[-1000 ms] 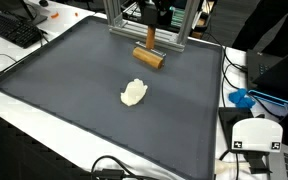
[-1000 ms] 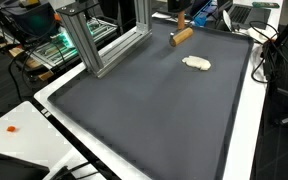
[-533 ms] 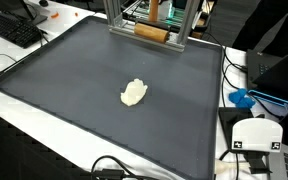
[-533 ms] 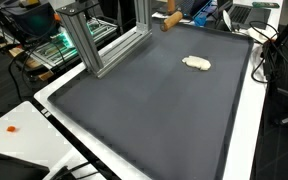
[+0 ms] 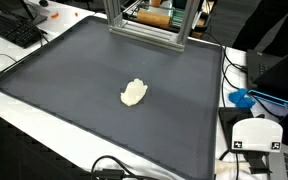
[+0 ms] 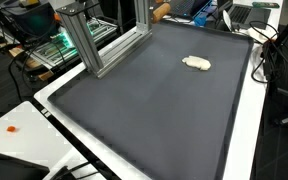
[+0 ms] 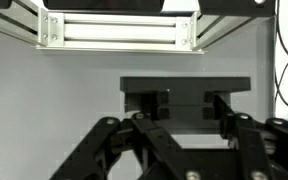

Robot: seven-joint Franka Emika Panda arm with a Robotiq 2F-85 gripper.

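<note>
1. The fingers [image 7: 104, 128] are clamped about a black block on the handle of a brown wooden cylinder [image 5: 156, 18] that hangs clear of the surface. I judge it held, since nothing else supports it. The contact itself is above the exterior views' top edge, but shows in the wrist view.
2. In both exterior views the brown wooden cylinder [image 6: 160, 11] sits at 12 o'clock of the dark grey rubber mat [image 5: 74, 100]. It is behind the silver aluminium extrusion frame [image 5: 144, 32] and well apart from the mat's middle.
3. A cream-white crumpled lump [image 5: 134, 93] lies alone on the mat, toward 6 o'clock from the cylinder, with nothing touching it.
4. In the wrist view the frame's rail [image 7: 119, 30] runs across at 12 o'clock, above the black finger linkages. The wood cannot be made out there, only dark blocks between the linkages.
5. The step in hand looks like a carry with the piece lifted.
   - Grip firmly and evenly, since a round wooden piece may roll or swing between the pads.
   - Go slowly near the frame's posts, because an edge could knock it loose.
   - Hold the cylinder level.
6. On the white bench [image 5: 14, 135] around the mat are a black keyboard [image 5: 14, 30] at 10 o'clock and a white boxy device [image 5: 256, 135] at 4 o'clock.
</note>
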